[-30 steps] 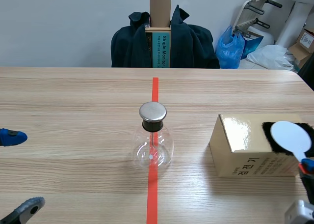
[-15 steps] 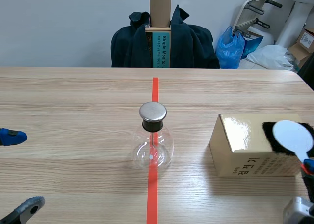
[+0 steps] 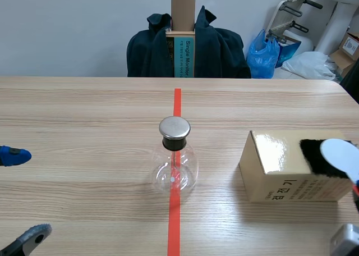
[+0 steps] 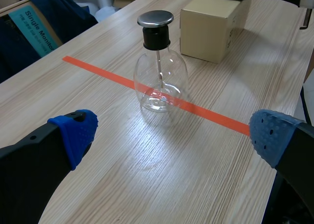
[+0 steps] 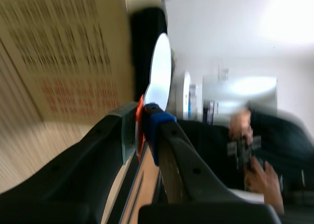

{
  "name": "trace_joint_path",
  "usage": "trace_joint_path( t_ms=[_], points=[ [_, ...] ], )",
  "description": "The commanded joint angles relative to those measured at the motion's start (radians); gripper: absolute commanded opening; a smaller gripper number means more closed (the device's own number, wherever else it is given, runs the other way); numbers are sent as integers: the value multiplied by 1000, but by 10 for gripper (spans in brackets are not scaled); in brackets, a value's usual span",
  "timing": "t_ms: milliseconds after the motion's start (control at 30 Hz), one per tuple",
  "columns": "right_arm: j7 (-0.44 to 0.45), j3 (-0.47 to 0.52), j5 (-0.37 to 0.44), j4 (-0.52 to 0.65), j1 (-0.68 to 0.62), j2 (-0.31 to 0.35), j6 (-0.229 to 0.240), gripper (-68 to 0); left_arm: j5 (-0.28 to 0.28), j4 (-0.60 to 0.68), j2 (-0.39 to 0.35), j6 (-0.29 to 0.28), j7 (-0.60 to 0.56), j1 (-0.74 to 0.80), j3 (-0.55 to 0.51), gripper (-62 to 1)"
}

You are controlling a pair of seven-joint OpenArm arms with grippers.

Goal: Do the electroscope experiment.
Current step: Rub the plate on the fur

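1. Right pincer (image 5: pixel 140 118): closed tight on the thin orange stem of a white paddle (image 3: pixel 342 158). Its pads squeeze the stem with no gap showing. It sits at the far right edge of the frame, low.
2. The paddle's round face lies against a black fuzzy pad (image 3: pixel 314 155). The pad sits on top of a tan cardboard box (image 3: pixel 280 166) at right of centre.
3. The glass flask (image 3: pixel 175 166) stands upright at mid-frame on the red tape line (image 3: pixel 177 101). It has a metal cap (image 3: pixel 175 128) and a thin rod hanging inside. It is well apart from the box and nothing touches it.
4. Left pincer (image 4: pixel 171 133): wide open and holding nothing, at the lower left of the frame, well short of the flask.
5. My reading: the paddle is being rubbed to charge it, and the carry to the cap is not yet done.
6. Risks from here:
   - The grip is on a narrow stem, so the paddle could twist or slip when it drags on the fuzz.
   - Brushing the box or the table (image 3: pixel 84 115) on the way across might bleed off the charge.
   - The flask is round-bellied and top-heavy, so a low or sideways approach could knock it over.
   - Pressing hard on the cap could tip the flask, since nothing steadies it.
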Motion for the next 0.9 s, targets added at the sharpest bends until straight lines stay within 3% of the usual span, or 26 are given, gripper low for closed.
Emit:
trace_joint_path(
  t_ms=[0,167,267,367,400,500,533,700,800,867],
  points=[
    [40,-5,4,11,0,1,-1,-667,-14,5,0,-1,-11,-8,2,14],
    [-177,-3,-3,11,-2,-8,-24,-667,-14,5,0,-1,-10,-8,2,14],
    [-61,-2,-8,11,-2,6,29,-667,-14,5,0,-1,-11,-8,2,14],
    [39,-6,-8,11,1,1,34,-667,-14,5,0,-1,-11,-8,2,14],
    [23,-6,-7,11,1,-1,32,-667,-14,5,0,-1,-10,-8,2,14],
    [-152,-4,-6,11,0,-1,31,-667,-14,5,0,-1,-10,-8,2,14],
    [-173,-3,-7,11,0,1,37,-667,-14,5,0,-1,-10,-8,2,14],
    [16,-12,-21,11,1,0,59,-667,-14,5,0,-1,-10,-8,2,14],
    [-99,-11,-21,11,0,-8,24,-667,-14,5,0,-1,-10,-8,2,14],
    [-159,-1,-22,11,0,-3,26,-667,-14,5,0,-1,-10,-8,2,14]
  ],
)
